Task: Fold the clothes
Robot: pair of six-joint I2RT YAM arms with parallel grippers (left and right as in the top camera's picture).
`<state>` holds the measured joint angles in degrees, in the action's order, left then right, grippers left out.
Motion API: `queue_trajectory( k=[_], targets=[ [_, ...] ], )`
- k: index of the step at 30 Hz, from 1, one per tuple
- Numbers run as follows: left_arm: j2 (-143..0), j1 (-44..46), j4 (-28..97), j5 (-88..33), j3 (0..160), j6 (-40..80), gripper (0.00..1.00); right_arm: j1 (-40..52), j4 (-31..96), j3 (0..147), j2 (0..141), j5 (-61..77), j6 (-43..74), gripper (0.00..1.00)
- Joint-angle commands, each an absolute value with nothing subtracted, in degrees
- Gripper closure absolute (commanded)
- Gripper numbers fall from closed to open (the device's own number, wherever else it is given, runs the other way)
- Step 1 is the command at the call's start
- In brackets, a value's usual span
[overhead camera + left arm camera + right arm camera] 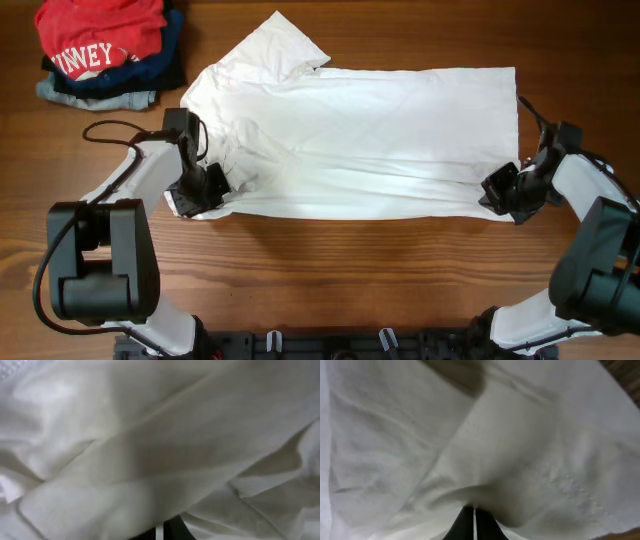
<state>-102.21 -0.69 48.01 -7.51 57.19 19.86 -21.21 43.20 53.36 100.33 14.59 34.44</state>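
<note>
Left gripper (205, 190) and right gripper (500, 192), from overhead, are each clamped on the T-shirt (380, 130), at the two ends of its long edge nearest the robot. The shirt lies spread sideways across the middle of the table (350, 265), plain white and creased, with one sleeve pointing to the far edge. No lettering shows on the shirt. A pile of folded garments (105, 50) sits at the far left corner.

The left wrist view is filled with soft rumpled cloth bunched over dark fingertips (170, 534) pressed together.

The right wrist view shows a stitched hem pinched where the fingers (462, 530) meet.

I judge the grasp made and the release about to begin. Next, both grippers must open and let go of the edge.
</note>
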Motion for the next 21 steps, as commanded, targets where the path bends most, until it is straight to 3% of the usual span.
queue_trajectory(
  k=[1,9,13,14,15,16,17,18,19,21],
  targets=[
    [-104.4,-1.8,51.6,-3.1,56.2,20.8,0.95,-22.5,45.3,56.1,102.8,2.2,34.6,0.96],
    [-103.7,-1.8,57.8,1.0,56.3,24.9,0.96,-22.6,51.7,64.6,102.6,-1.0,36.7,0.96],
    [-96.2,-1.7,62.7,3.1,61.0,24.9,0.96,-22.5,61.4,80.5,101.7,-0.2,35.4,0.94],
    [-93.2,-1.7,63.3,3.1,63.1,24.9,0.96,-22.5,62.5,84.2,101.6,2.0,32.8,0.88],
    [-90.2,-1.7,63.4,2.8,65.3,24.9,0.96,-22.5,63.3,89.1,101.6,7.1,28.6,0.67],
    [-87.6,-1.7,62.8,1.9,67.4,24.6,0.88,-22.4,62.6,92.1,101.6,12.4,25.1,0.40],
    [-85.2,-1.7,61.0,0.3,69.4,24.0,0.67,-22.3,60.7,95.0,101.6,17.9,22.1,0.12],
    [-82.8,-1.4,57.4,-3.8,71.5,21.7,0.19,-21.7,56.7,96.8,101.6,23.7,20.9,0.00],
    [-81.6,-0.7,53.0,-8.9,72.9,18.3,0.12,-20.9,52.1,97.1,101.6,26.9,21.0,0.01],
    [-82.3,2.5,46.2,-10.8,75.7,17.8,0.07,-17.8,46.2,97.1,102.1,26.3,19.6,0.01]
  ],
)
